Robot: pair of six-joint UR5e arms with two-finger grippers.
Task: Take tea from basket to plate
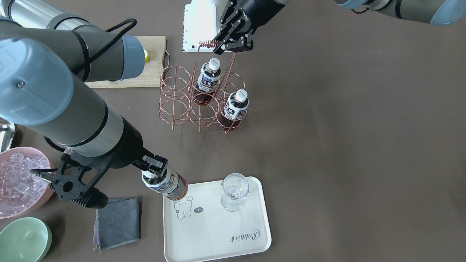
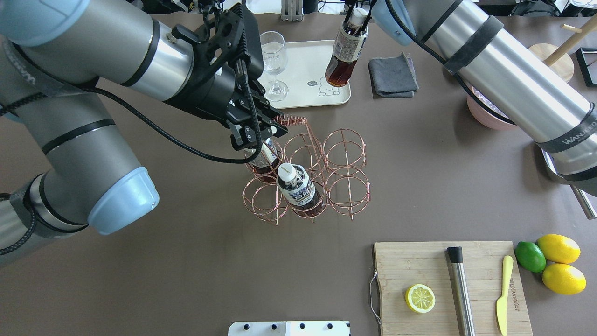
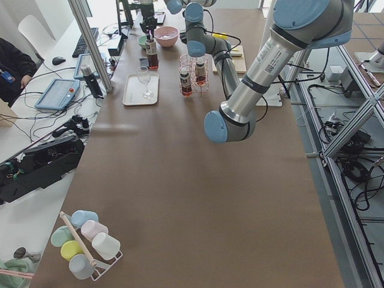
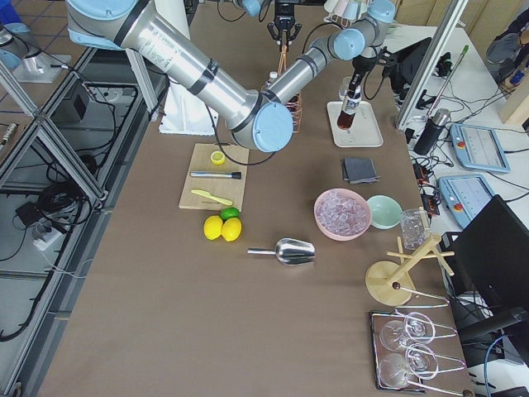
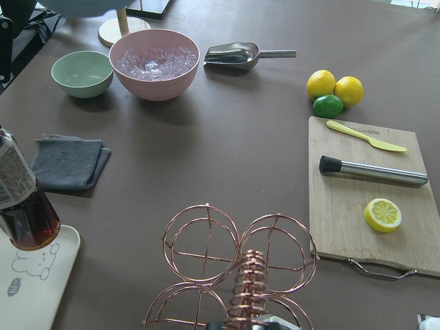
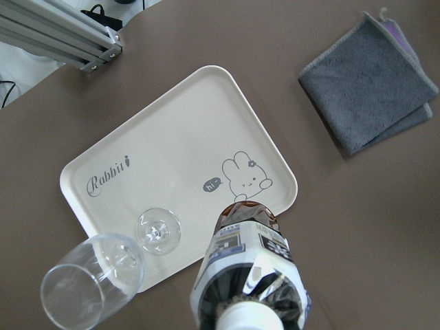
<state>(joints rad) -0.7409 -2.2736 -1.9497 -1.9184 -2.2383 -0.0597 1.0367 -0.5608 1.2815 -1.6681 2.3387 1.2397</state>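
My right gripper (image 1: 154, 168) is shut on the neck of a tea bottle (image 1: 166, 184) and holds it tilted, its base over the corner of the cream plate (image 1: 218, 233) by the rabbit drawing; I cannot tell whether it touches. The bottle also shows in the overhead view (image 2: 345, 51) and the right wrist view (image 6: 247, 275). Two more tea bottles (image 1: 209, 76) (image 1: 236, 105) stand in cells of the rose-gold basket (image 1: 174, 94). My left gripper (image 1: 231, 43) is shut on the basket's coiled handle (image 2: 290, 120).
A wine glass (image 1: 235, 191) stands on the plate. A grey cloth (image 1: 118, 222), a pink bowl of ice (image 1: 18, 182) and a green bowl (image 1: 23, 240) lie beside the plate. A cutting board (image 2: 447, 284) with lemon half, muddler and knife is near the robot.
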